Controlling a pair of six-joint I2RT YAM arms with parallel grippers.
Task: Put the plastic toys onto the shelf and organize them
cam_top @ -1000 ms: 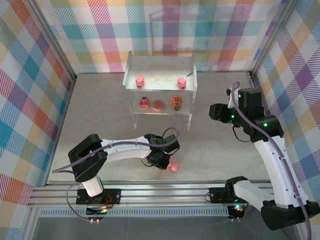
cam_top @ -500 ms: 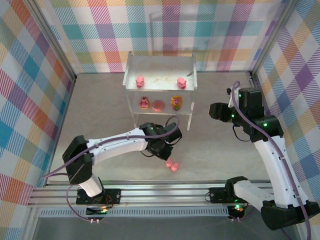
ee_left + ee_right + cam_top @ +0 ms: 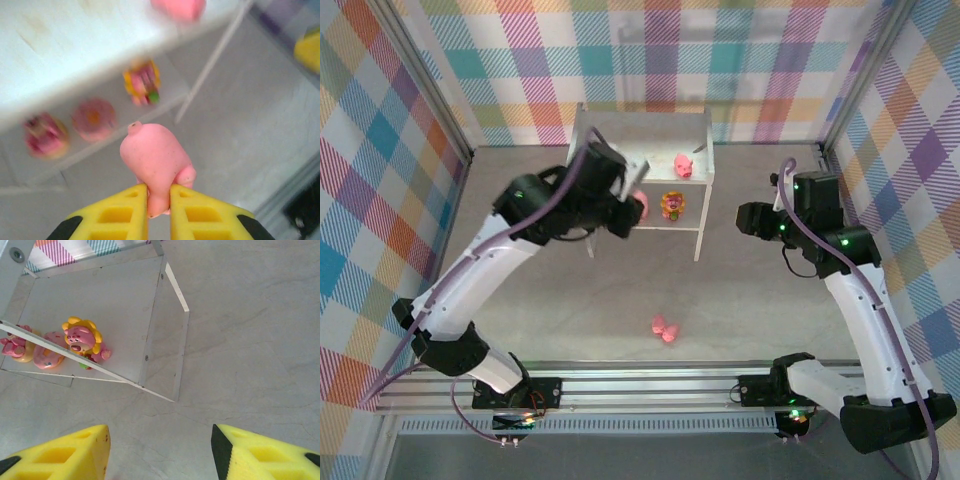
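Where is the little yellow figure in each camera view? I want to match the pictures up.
Top external: yellow figure just above centre, at the right end of the lower tier.
Left wrist: yellow figure upper middle, under the white top tier.
Right wrist: yellow figure left of centre, on the lower tier.
Shared landmark: the shelf, with the figure on its lower tier.

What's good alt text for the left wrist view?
The left gripper is shut on a pink pig, with the white shelf beyond it. Behind, blurred, the lower tier holds a pink-red figure, a pink donut and a yellow-orange-red figure; another pink toy sits on the top tier.
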